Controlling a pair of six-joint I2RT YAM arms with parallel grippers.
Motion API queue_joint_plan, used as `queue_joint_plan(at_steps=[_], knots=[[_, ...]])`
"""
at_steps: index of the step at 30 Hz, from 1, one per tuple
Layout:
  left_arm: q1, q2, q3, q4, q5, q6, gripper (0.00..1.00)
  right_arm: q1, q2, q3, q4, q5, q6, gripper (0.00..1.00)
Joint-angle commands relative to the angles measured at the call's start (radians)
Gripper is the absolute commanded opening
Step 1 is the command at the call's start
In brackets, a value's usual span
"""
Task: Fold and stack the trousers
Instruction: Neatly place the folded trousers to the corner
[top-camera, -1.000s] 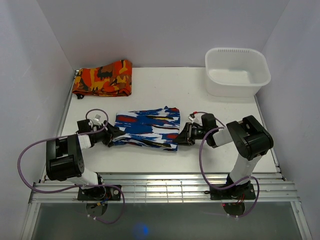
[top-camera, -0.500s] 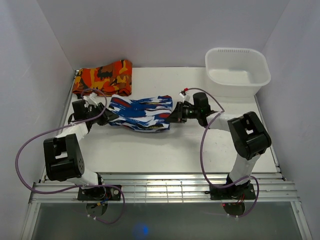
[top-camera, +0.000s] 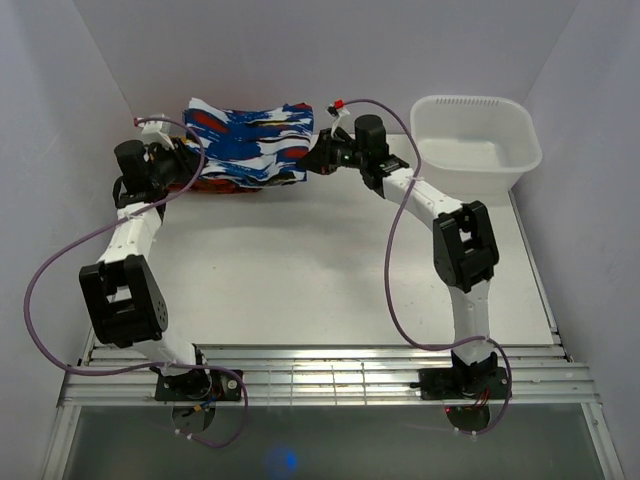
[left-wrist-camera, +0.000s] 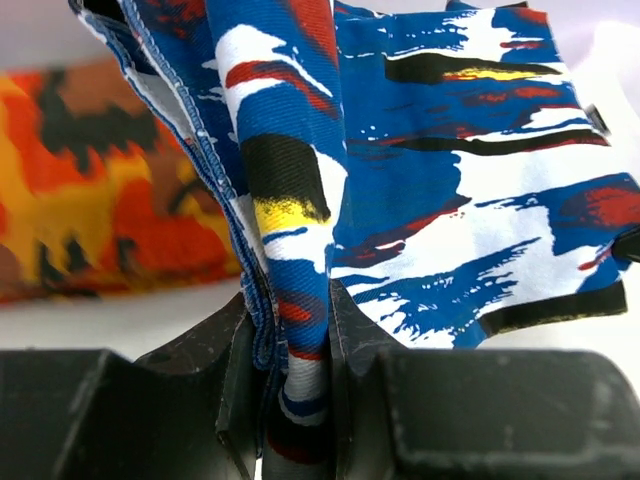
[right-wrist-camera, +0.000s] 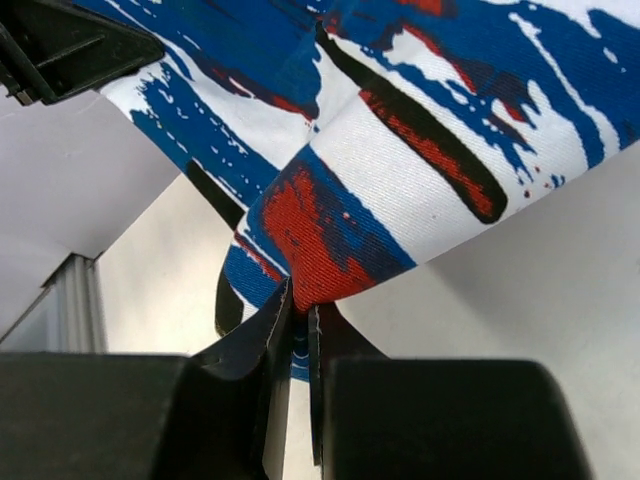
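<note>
The folded trousers (top-camera: 250, 142), blue and white with red and black marks, hang stretched between both grippers at the table's far left, above the orange-red folded cloth (top-camera: 205, 182). My left gripper (top-camera: 183, 160) is shut on their left edge; in the left wrist view a thick bunch of the trousers (left-wrist-camera: 430, 200) is pinched between the fingers (left-wrist-camera: 345, 330). My right gripper (top-camera: 322, 157) is shut on their right edge, with a red corner of the trousers (right-wrist-camera: 320, 240) clamped between its fingers (right-wrist-camera: 270, 340). The orange cloth (left-wrist-camera: 100, 200) lies behind in the left wrist view.
A white tub (top-camera: 475, 145) stands at the back right. The enclosure's white walls (top-camera: 60, 150) close in on the left, back and right. A metal rail (top-camera: 320, 375) runs along the table's near edge by the arm bases.
Both grippers have carried the trousers from the middle of the table up and back to the far left, over the orange cloth. Both arms have stretched out.
</note>
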Motion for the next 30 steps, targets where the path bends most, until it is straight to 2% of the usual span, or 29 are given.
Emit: queue_joint_plan(at_steps=[1, 6, 11, 14, 18, 24, 26, 27, 28, 30], knots=[[0.033, 0.076, 0.098, 0.156, -0.091, 0.037, 0.0, 0.028, 0.103, 0.234, 0.038, 0.085, -0.067, 0.08], [0.079, 0.183, 0.16, 0.321, -0.148, -0.005, 0.0, 0.052, 0.339, 0.501, 0.097, 0.168, -0.093, 0.08], [0.116, 0.286, 0.208, 0.424, -0.194, -0.032, 0.0, 0.102, 0.496, 0.664, 0.324, 0.314, -0.153, 0.08], [0.145, 0.344, 0.222, 0.487, -0.224, -0.038, 0.0, 0.142, 0.598, 0.711, 0.436, 0.398, -0.222, 0.08], [0.173, 0.421, 0.231, 0.553, -0.257, -0.054, 0.0, 0.193, 0.695, 0.788, 0.481, 0.501, -0.291, 0.08], [0.19, 0.484, 0.233, 0.599, -0.286, -0.032, 0.0, 0.217, 0.789, 0.821, 0.542, 0.559, -0.334, 0.09], [0.191, 0.508, 0.233, 0.607, -0.303, -0.025, 0.0, 0.219, 0.8, 0.81, 0.576, 0.579, -0.351, 0.18], [0.191, 0.516, 0.237, 0.613, -0.312, -0.012, 0.0, 0.219, 0.804, 0.81, 0.581, 0.592, -0.351, 0.27], [0.191, 0.527, 0.243, 0.615, -0.318, -0.006, 0.0, 0.217, 0.806, 0.81, 0.585, 0.607, -0.351, 0.52], [0.191, 0.564, 0.274, 0.613, -0.326, 0.0, 0.0, 0.21, 0.787, 0.787, 0.592, 0.607, -0.346, 0.76]])
